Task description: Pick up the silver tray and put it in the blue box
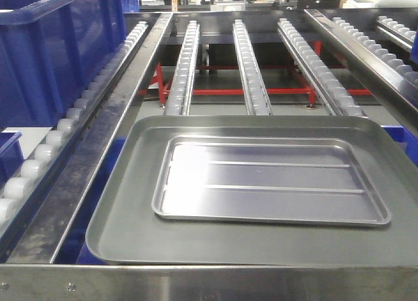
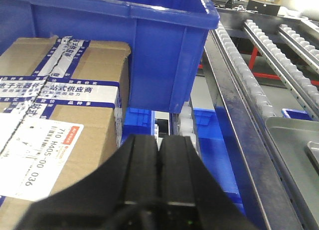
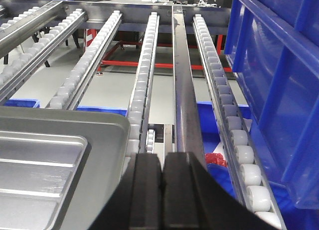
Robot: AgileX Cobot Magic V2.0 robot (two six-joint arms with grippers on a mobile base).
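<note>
The silver tray [image 1: 271, 179], shiny with two long raised ribs, lies inside a larger dull grey tray [image 1: 124, 209] on the roller rails. Its right end shows in the right wrist view [image 3: 35, 165]. The blue box [image 1: 55, 49] stands at the far left on the rollers; it also shows in the left wrist view [image 2: 144, 45]. My left gripper [image 2: 158, 140] is shut and empty, low to the left of the trays, below the box. My right gripper [image 3: 162, 160] is shut and empty, just right of the grey tray's corner. Neither gripper shows in the front view.
A taped cardboard carton [image 2: 55, 120] sits left of my left gripper. Roller rails [image 1: 248, 66] run away from me over a red frame [image 1: 228, 91]. Another blue crate [image 3: 279, 70] stands at the right. Low blue bins [image 2: 214, 140] sit beneath the rails. A steel edge [image 1: 209, 281] runs along the front.
</note>
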